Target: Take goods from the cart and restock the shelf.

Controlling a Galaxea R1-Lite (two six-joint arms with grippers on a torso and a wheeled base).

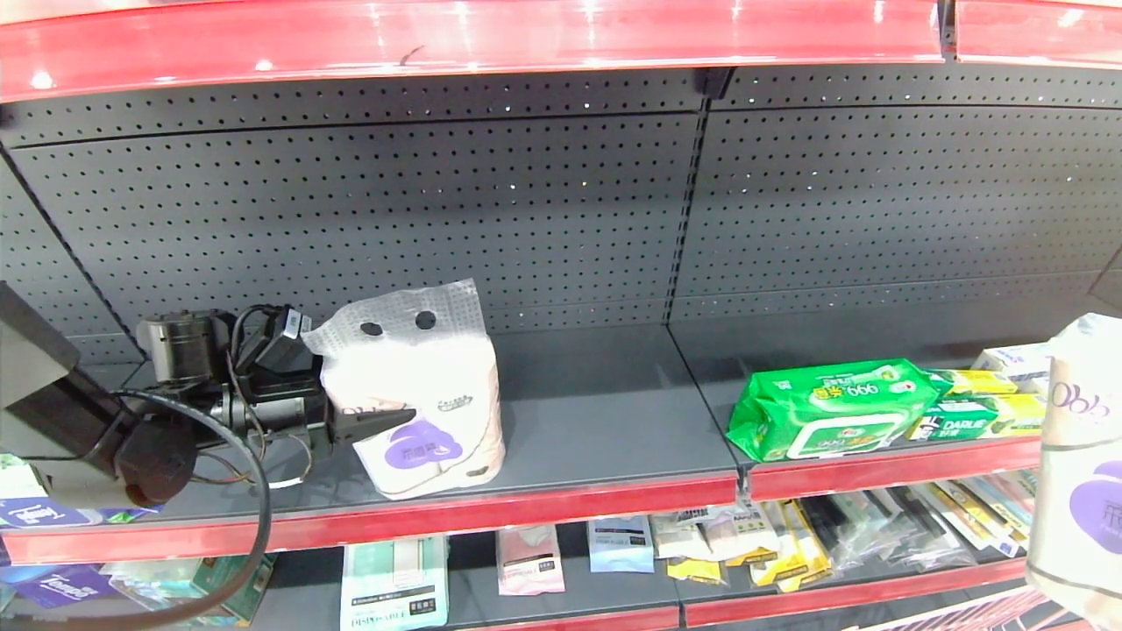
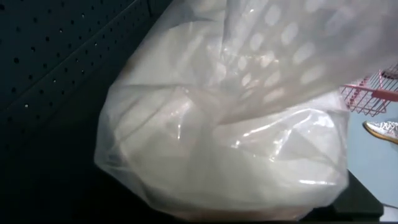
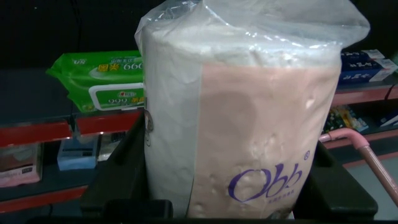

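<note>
Toilet paper pack (image 1: 421,394), wrapped in clear plastic with a purple mark on its face, is standing on the dark shelf (image 1: 596,421) toward its left end, close to the red front edge and leaning slightly. The left end effector (image 1: 377,405) is reaching in from the shelf's left end and is clamping this pack, with one dark finger (image 1: 386,421) lying across the near face. In the left wrist view the wrapper (image 2: 217,149) is sitting right against the camera, with a red wire cart (image 2: 373,93) showing beyond it.

A second toilet paper pack (image 3: 236,124) is being held upright in the right end effector (image 3: 230,186), whose dark jaws are pressing in on both sides of it. In the head view this pack (image 1: 1082,464) is hanging off the shelf's right end, in front of the front edge.

On the right section of the shelf, a green wipes pack (image 1: 828,407) is lying flat at the front edge, and toothpaste boxes (image 1: 982,412) are lying just beside it. Small sachets (image 1: 618,543) are resting on the lower shelf (image 1: 614,605).
</note>
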